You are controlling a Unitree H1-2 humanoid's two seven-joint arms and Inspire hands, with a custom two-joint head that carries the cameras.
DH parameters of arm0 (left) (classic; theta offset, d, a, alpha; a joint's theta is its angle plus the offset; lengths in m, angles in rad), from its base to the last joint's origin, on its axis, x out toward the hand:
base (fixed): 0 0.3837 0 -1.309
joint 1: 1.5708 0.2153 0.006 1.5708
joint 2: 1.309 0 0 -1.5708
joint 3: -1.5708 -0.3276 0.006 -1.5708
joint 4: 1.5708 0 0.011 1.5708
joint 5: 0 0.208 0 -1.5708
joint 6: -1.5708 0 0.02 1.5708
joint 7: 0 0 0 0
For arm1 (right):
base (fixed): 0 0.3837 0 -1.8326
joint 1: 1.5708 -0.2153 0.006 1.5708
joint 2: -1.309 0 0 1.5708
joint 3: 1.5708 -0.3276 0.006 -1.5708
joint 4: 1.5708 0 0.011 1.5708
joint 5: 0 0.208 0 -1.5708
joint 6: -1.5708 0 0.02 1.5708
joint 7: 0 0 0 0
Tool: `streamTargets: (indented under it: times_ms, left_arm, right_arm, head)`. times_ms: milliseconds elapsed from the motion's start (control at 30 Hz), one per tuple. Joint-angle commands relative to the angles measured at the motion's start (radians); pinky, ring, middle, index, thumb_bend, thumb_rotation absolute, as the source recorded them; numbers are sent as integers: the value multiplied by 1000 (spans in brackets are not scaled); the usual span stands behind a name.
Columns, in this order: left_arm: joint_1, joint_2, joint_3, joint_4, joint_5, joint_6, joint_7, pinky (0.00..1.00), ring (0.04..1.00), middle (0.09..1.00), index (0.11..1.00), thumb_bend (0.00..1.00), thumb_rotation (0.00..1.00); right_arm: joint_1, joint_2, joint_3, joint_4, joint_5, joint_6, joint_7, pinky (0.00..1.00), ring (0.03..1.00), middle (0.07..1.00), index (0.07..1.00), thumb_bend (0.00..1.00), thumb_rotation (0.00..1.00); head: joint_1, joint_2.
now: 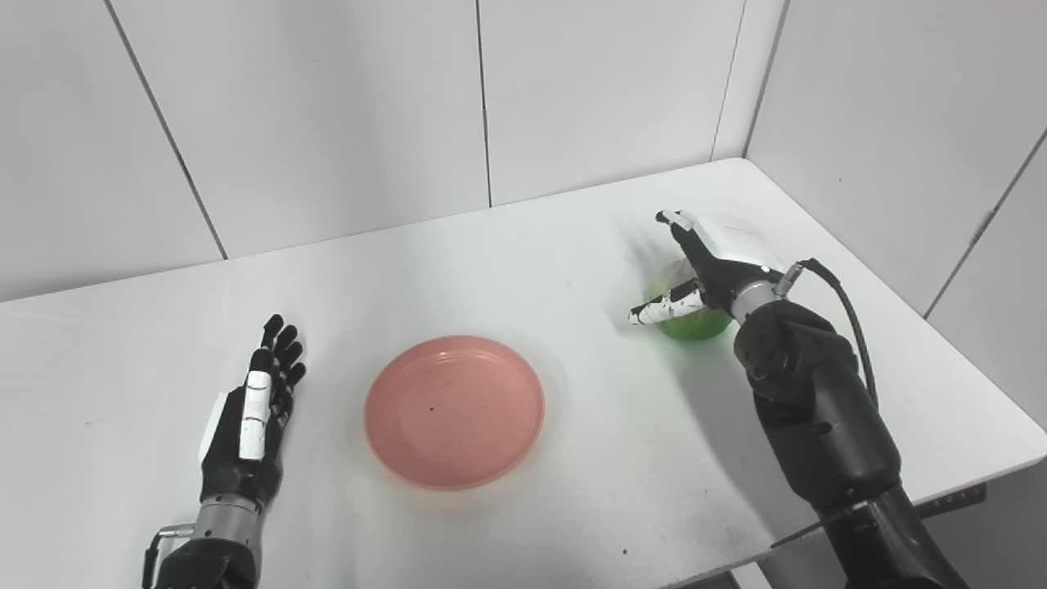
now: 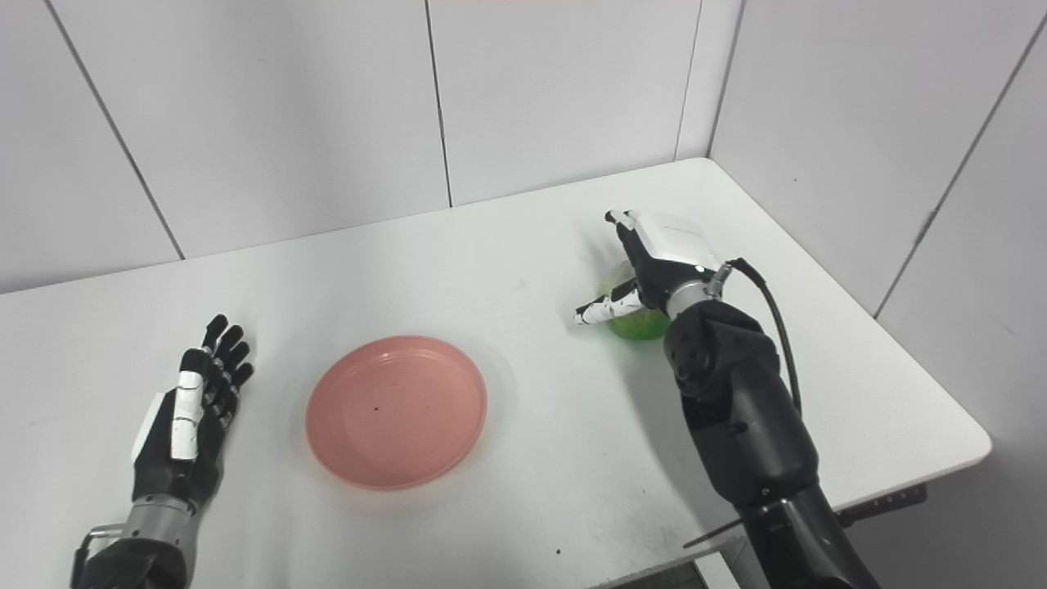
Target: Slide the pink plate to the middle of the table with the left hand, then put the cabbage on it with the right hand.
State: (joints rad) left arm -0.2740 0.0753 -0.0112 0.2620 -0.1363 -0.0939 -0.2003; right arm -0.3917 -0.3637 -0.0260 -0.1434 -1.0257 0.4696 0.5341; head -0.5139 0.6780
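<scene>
The pink plate (image 1: 455,411) lies flat near the middle of the white table (image 1: 523,245), empty. My left hand (image 1: 253,417) rests open on the table to the plate's left, fingers straight, a gap between it and the rim. The green cabbage (image 1: 691,315) sits at the right, mostly hidden under my right hand (image 1: 703,270). That hand is over the cabbage with fingers spread and thumb out toward the plate; it is not closed on it. The cabbage also shows in the right eye view (image 2: 636,321).
White wall panels stand behind the table and along its right side. The table's right edge and front corner are close to my right arm (image 1: 810,409).
</scene>
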Motion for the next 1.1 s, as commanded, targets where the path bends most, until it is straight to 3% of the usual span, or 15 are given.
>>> streamTargets:
  times_ms: [0, 233, 333, 500, 567, 600, 667, 833, 1067]
  left_arm:
    - [19, 1, 1, 2, -11, -2, -12, 1000, 1000, 1000, 1000, 764, 982]
    - [22, 2, 0, -6, -11, -1, -9, 1000, 1000, 1000, 1000, 763, 984]
    - [22, 1, 0, -8, -10, -7, -8, 1000, 1000, 1000, 1000, 758, 986]
    - [24, 1, -3, -22, -8, 6, -7, 1000, 1000, 1000, 1000, 752, 993]
    - [24, 1, -2, -23, -8, 10, -6, 1000, 1000, 1000, 1000, 757, 993]
    - [24, 1, -2, -24, -8, 11, -7, 1000, 1000, 1000, 1000, 759, 991]
    - [25, 3, -4, -25, -6, 12, -9, 1000, 1000, 1000, 1000, 759, 995]
    - [24, 3, -5, -25, -10, 14, -12, 1000, 1000, 1000, 1000, 761, 982]
    - [24, 5, -7, -25, -6, 9, -11, 1000, 1000, 1000, 1000, 769, 972]
  right_arm:
    - [-26, -26, 8, 2, -4, -1, -9, 706, 865, 935, 877, 1000, 274]
    - [-27, -31, 20, 37, -10, 0, 11, 629, 797, 894, 817, 1000, 84]
    - [-26, -28, 20, 45, -12, 0, -3, 593, 770, 871, 775, 956, 8]
    - [-28, -7, -5, 61, -46, 0, -11, 575, 762, 857, 743, 895, 0]
    - [-30, 0, -14, 62, -70, 0, -4, 651, 804, 866, 741, 902, 0]
    - [-31, 3, -16, 58, -85, 0, 1, 758, 827, 875, 746, 907, 0]
    - [-31, 2, -13, 48, -111, 0, 9, 881, 850, 876, 756, 914, 0]
    - [-31, -2, -9, 46, -132, 0, 4, 954, 876, 884, 777, 924, 7]
    - [-33, 6, -19, 28, -131, 0, -12, 937, 867, 877, 790, 929, 23]
  head:
    - [1, 0]
    - [1, 3]
    - [2, 5]
    - [3, 9]
    - [3, 9]
    - [2, 9]
    - [2, 9]
    - [5, 10]
    - [5, 10]
